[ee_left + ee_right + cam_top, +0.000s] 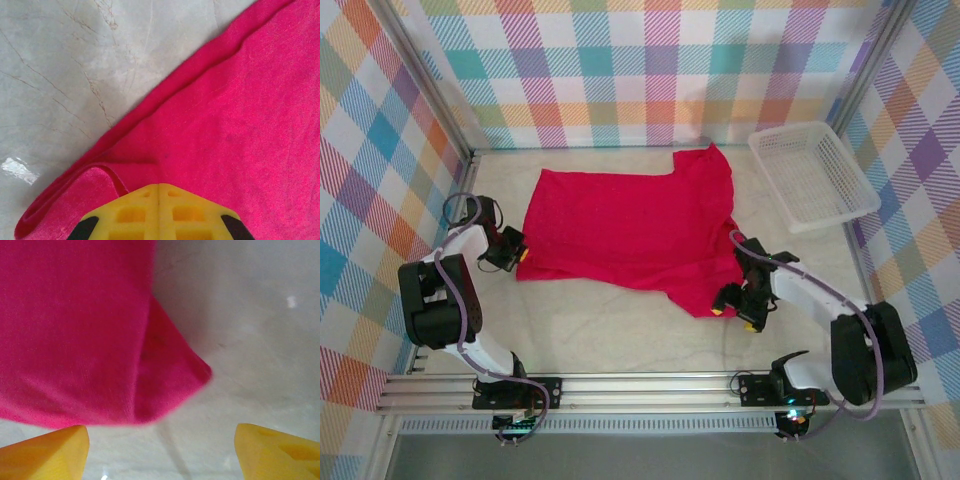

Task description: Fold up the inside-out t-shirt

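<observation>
Lying spread across the middle of the table [620, 335], the inside-out t-shirt [630, 225] points one sleeve toward the far right corner, where a white mesh basket [785, 135] sits near it. The left gripper [518, 255] is at the shirt's left edge, its yellow fingers [130, 215] pressed tight together over a turned-up fold; whether cloth is nipped between them I cannot tell. The right gripper [734, 318] stands wide at the shirt's near right corner, which lies on the table just ahead of the gap and touches neither fingertip [50, 452].
</observation>
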Controlling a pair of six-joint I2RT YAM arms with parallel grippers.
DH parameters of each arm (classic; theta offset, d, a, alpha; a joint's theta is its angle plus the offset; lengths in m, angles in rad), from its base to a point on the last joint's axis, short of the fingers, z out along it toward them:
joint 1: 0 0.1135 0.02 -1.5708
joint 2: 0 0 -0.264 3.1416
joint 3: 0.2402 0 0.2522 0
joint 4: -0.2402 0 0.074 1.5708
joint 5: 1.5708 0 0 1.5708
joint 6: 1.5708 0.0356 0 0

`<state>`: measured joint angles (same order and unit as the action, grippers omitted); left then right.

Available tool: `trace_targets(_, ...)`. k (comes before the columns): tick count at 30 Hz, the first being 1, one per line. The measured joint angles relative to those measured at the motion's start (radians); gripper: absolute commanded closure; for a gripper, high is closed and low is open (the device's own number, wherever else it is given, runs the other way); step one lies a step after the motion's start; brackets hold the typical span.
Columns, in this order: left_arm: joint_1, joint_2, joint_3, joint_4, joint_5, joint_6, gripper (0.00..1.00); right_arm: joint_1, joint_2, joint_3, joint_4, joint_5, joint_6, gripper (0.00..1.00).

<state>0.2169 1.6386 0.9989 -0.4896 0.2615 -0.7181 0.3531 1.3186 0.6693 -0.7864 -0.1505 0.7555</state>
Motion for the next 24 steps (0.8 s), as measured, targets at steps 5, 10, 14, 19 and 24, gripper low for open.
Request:
trace_targets(5,-0.001,0.0,0.0,0.0,0.0,0.0,1.0,0.0,0.097,0.014,0.081,0.0,0.054,0.95)
trace_targets(10,-0.009,0.0,0.0,-0.002,-0.001,0.0,1.0,-0.002,0.154,0.165,0.065,0.014,0.074,1.0)
trace_targets(14,-0.012,0.0,0.003,-0.004,-0.002,0.0,1.0,-0.016,0.172,0.38,0.018,0.036,0.057,0.77)
trace_targets(19,-0.017,0.0,0.014,-0.004,-0.001,0.0,1.0,-0.064,0.412,0.655,-0.043,0.044,-0.011,0.45)
trace_targets(24,-0.026,0.0,0.015,-0.005,-0.001,0.001,1.0,-0.072,0.568,0.738,-0.075,0.094,-0.039,0.44)
